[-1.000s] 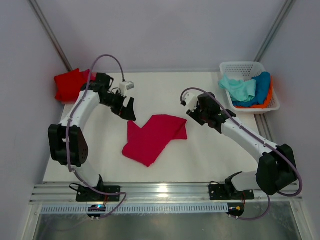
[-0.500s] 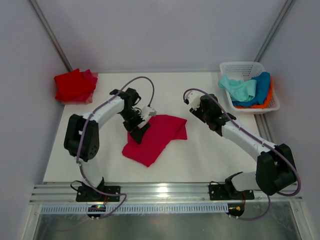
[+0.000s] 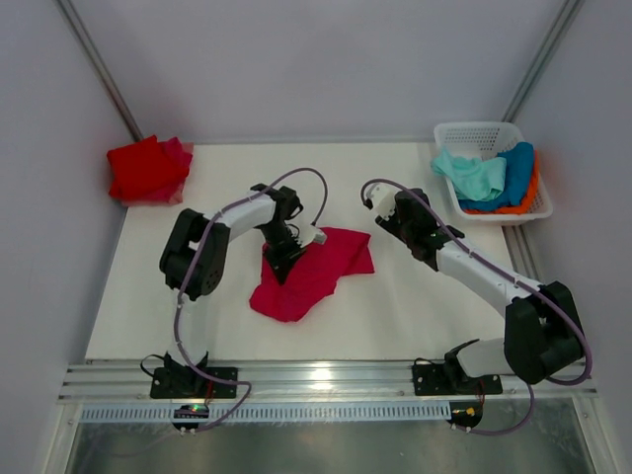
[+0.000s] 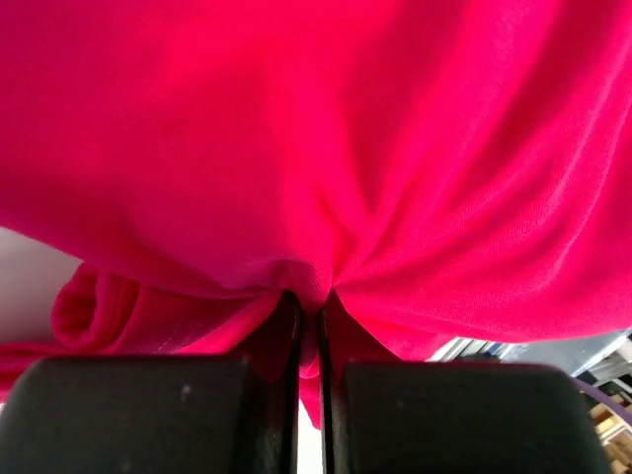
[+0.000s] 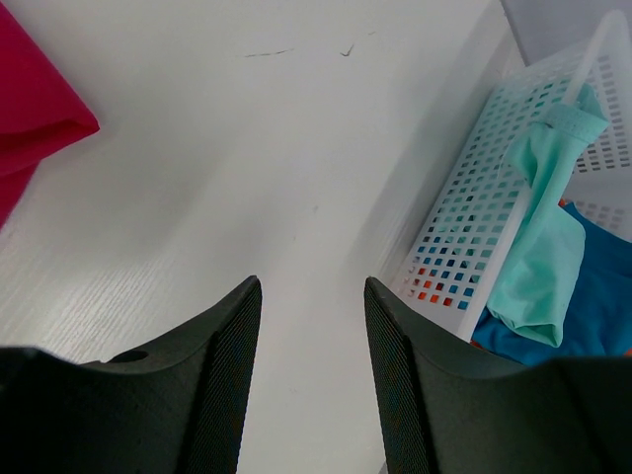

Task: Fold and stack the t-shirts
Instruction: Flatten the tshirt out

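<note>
A crimson-pink t-shirt point(image 3: 314, 269) lies rumpled in the middle of the table. My left gripper point(image 3: 282, 261) is down on its left part and shut on a pinch of the cloth point(image 4: 311, 281), which fills the left wrist view. A folded red t-shirt point(image 3: 146, 169) rests at the far left corner. Mint-green point(image 3: 472, 174), blue point(image 3: 513, 168) and orange point(image 3: 533, 195) t-shirts sit in the basket. My right gripper point(image 5: 311, 291) hovers open over bare table, right of the pink t-shirt's corner point(image 5: 35, 104), with nothing between its fingers.
The white lattice basket point(image 3: 459, 132) stands at the far right corner; its wall point(image 5: 494, 207) is close to my right gripper. Grey walls and slanted metal posts point(image 3: 99, 69) enclose the table. A metal rail point(image 3: 326, 377) runs along the near edge.
My left arm came down onto the pink t-shirt and its gripper closed on the cloth, bunching it and dragging it slightly right. The right arm barely moved.
</note>
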`<action>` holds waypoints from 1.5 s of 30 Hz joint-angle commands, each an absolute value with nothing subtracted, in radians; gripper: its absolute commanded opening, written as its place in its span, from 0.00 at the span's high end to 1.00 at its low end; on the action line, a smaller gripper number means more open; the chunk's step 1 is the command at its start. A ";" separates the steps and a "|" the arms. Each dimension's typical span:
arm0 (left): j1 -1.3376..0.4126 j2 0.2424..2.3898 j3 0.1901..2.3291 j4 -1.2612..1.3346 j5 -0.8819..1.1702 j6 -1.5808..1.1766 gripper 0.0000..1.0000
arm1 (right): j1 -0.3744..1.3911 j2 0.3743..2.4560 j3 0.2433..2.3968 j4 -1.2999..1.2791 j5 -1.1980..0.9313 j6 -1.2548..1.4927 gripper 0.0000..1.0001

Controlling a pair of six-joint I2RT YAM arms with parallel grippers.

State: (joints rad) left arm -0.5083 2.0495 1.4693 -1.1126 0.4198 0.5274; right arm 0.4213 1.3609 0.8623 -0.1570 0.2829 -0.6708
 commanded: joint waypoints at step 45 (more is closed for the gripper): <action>-0.410 1.868 1.608 -0.741 -0.107 0.223 0.01 | 0.420 1.382 0.874 -0.130 0.291 -0.658 0.50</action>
State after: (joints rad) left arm -0.4335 1.8370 1.6112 -0.8635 -0.0246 0.2798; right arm 0.4213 1.4055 0.8547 -0.1463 0.3035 -0.6735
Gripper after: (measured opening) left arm 0.991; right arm 0.505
